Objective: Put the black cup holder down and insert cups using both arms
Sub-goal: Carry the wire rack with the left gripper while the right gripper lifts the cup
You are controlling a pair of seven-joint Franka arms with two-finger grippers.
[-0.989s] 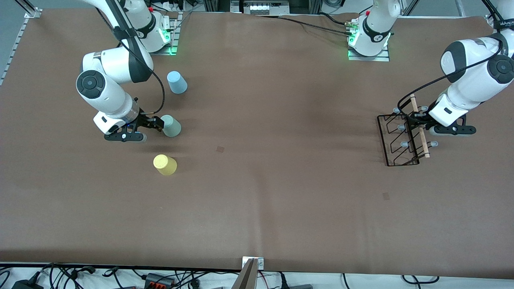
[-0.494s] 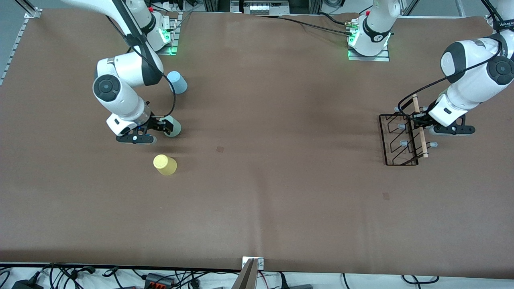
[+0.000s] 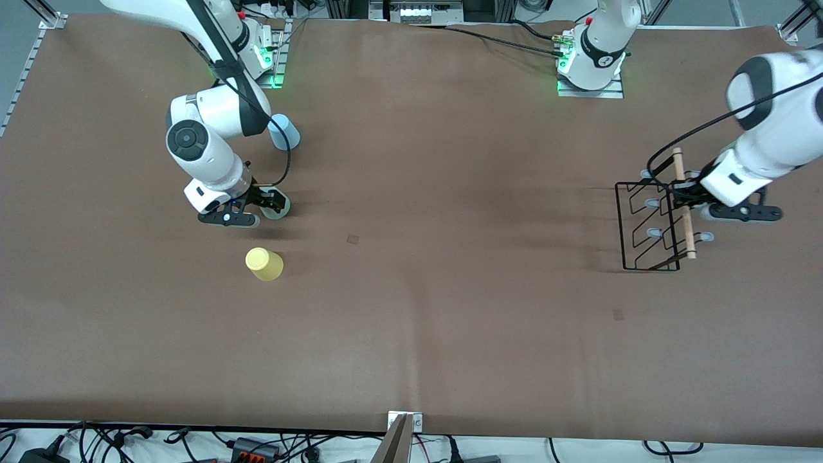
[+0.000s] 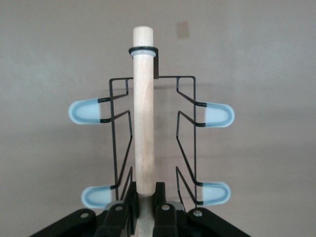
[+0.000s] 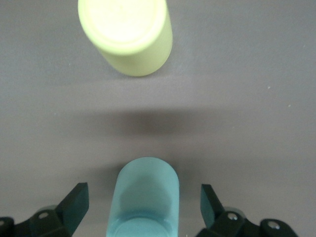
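Rack (image 3: 651,226) in left hand (image 3: 687,195) (raised)

A brown counter (image 3: 450,321) fills the frame; cables (image 3: 193,444) run along the bottom edge on a white floor.

Two white jointed arms with rounded glossy shells, dark grey-black rings at the joints. Round black cap with a small pale centre dot on the right arm (image 3: 193,145). Black cable looping along each arm, clipped near the wrist; on the left arm (image 3: 768,138) it arcs toward 8 o'clock. White bases on metal plates, green lights glowing. Black two-finger right gripper (image 5: 143,207) with wedge-shaped tips and silver screws at 7 and 5 o'clock; matching black left gripper (image 4: 144,207), screws alike.
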